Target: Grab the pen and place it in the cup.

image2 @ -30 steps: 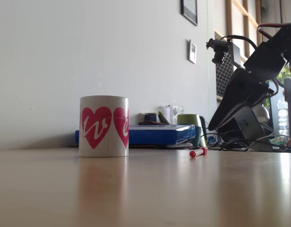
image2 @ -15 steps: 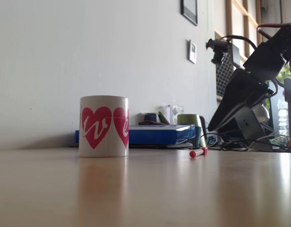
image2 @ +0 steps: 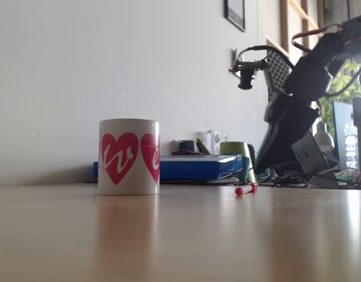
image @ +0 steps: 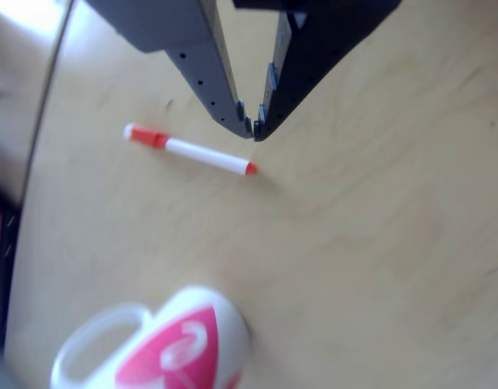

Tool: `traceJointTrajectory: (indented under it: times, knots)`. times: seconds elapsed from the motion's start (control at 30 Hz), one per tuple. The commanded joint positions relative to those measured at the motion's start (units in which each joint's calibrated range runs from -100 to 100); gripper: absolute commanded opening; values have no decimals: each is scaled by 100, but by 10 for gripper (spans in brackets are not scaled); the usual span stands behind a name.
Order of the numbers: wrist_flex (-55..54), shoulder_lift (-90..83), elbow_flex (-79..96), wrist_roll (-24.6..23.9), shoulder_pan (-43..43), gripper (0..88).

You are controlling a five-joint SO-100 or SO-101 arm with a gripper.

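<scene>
The pen (image: 189,149), slim and white with an orange-red cap, lies flat on the pale wooden table; in the fixed view the pen (image2: 246,188) shows small, to the right of the cup. The cup (image2: 128,156), a white mug with pink-red hearts, stands upright on the table, and in the other view the cup (image: 163,346) sits at the bottom with its handle to the left. My gripper (image: 253,130) hangs above the table just past the pen's thin end, fingertips nearly touching and nothing between them. In the fixed view my gripper (image2: 258,171) points down, above and behind the pen.
A blue box (image2: 195,167) with small items on it, a green mug (image2: 236,149) and tangled cables (image2: 292,178) lie at the back against the wall. The table edge (image: 46,105) runs along the left in the other view. Bare wood spreads toward the front.
The arm has swung forward and lifted its elbow; the gripper now points more steeply down toward the pen. The wrist camera moved left. Pen and cup have not moved.
</scene>
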Motion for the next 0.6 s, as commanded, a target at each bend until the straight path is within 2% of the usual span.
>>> traceJointTrajectory:
  times: [0.0, 0.17, 0.37, 0.57]
  knots:
    - [7, 495, -912, 274, -198, 28]
    - [231, 1350, -1745, 773, -248, 123]
    - [394, 2329, -2388, 1393, -165, 129]
    - [1177, 2910, -3004, 2123, 160, 126]
